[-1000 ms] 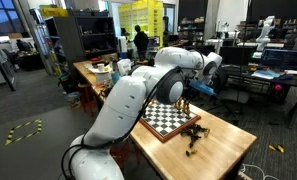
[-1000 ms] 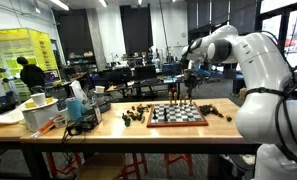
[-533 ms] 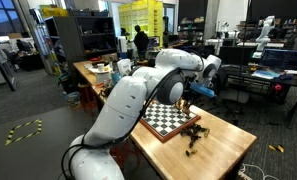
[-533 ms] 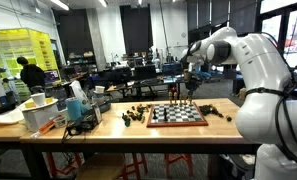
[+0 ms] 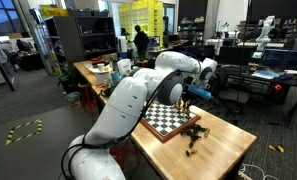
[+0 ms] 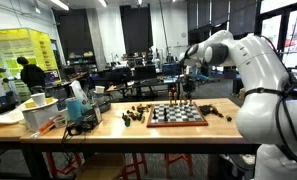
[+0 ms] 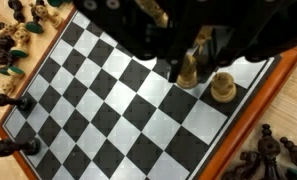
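The board (image 7: 118,110) is lying on the table (image 5: 223,150). Over the board's edge squares the gripper (image 7: 193,58) is hanging, and a piece (image 7: 188,72) is sitting between its fingers. A lone piece (image 7: 222,87) is standing on the board just beside that one, nearer the board's rim. Off the board, a cluster (image 7: 10,32) is lying past one corner, a pair (image 7: 10,148) is lying along the adjoining side, and a second cluster (image 7: 273,155) is lying past the opposite corner. A tub (image 6: 38,118) is standing well apart from the board.
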`<state>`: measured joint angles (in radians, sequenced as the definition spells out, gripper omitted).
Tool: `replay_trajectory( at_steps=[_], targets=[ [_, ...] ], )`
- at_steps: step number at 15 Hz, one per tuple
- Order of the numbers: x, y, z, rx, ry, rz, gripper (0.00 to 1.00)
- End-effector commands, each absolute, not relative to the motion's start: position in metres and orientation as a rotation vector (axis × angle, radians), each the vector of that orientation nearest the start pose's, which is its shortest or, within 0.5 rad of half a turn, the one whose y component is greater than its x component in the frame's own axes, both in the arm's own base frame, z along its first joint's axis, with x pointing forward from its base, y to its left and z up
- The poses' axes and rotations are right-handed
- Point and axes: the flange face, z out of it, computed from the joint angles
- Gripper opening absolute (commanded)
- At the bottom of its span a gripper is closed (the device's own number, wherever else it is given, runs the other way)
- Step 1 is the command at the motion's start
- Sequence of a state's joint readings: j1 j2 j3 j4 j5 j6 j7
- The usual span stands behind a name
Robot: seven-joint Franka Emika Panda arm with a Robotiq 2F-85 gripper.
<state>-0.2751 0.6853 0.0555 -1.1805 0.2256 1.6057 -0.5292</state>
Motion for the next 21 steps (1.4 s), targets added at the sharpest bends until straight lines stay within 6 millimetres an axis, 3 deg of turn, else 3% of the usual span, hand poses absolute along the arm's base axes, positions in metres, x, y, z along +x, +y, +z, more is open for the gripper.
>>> replay_trajectory(
  at_steps=[1,9,21],
  targets=[
    [0.704,-0.136,0.374,-2.790,-0.418,0.195,0.06],
    [0.702,-0.148,0.369,-2.847,-0.405,0.217,0.06],
    [0.704,-0.143,0.359,-2.838,-0.416,0.235,0.06]
  ],
)
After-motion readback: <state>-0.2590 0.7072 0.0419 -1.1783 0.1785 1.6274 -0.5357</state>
